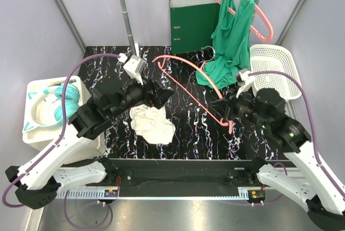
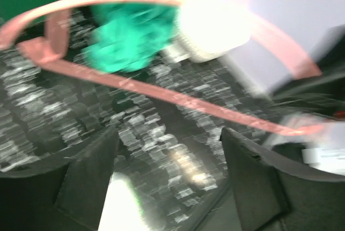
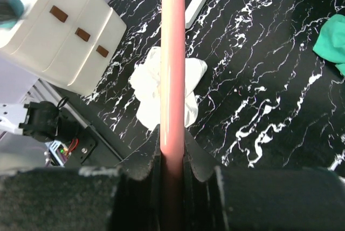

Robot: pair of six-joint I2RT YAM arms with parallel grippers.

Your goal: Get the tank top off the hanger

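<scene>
The crumpled white tank top (image 1: pixel 152 124) lies on the black marbled table (image 1: pixel 188 134) between the two arms, free of the pink plastic hanger (image 3: pixel 173 53) that slants just beside it. The right tool (image 3: pixel 172 158) is clamped tight on the hanger's bar. The left tool (image 2: pixel 170 136), near the cloth, has its fingers spread wide with nothing between them.

The hanger (image 3: pixel 172 69) is smooth pink plastic with a glossy sheen. The worktop (image 1: pixel 188 128) is black with white veining, smooth and faintly reflective. The white cloth (image 1: pixel 152 124) on it looks soft, matt and creased, and the green garment (image 1: pixel 229 42) is matt fabric too. The basket (image 1: pixel 272 47) is white perforated plastic, the pole (image 1: pixel 125 15) dull grey metal. The right end effector (image 3: pixel 172 158) is matt black and grainy
</scene>
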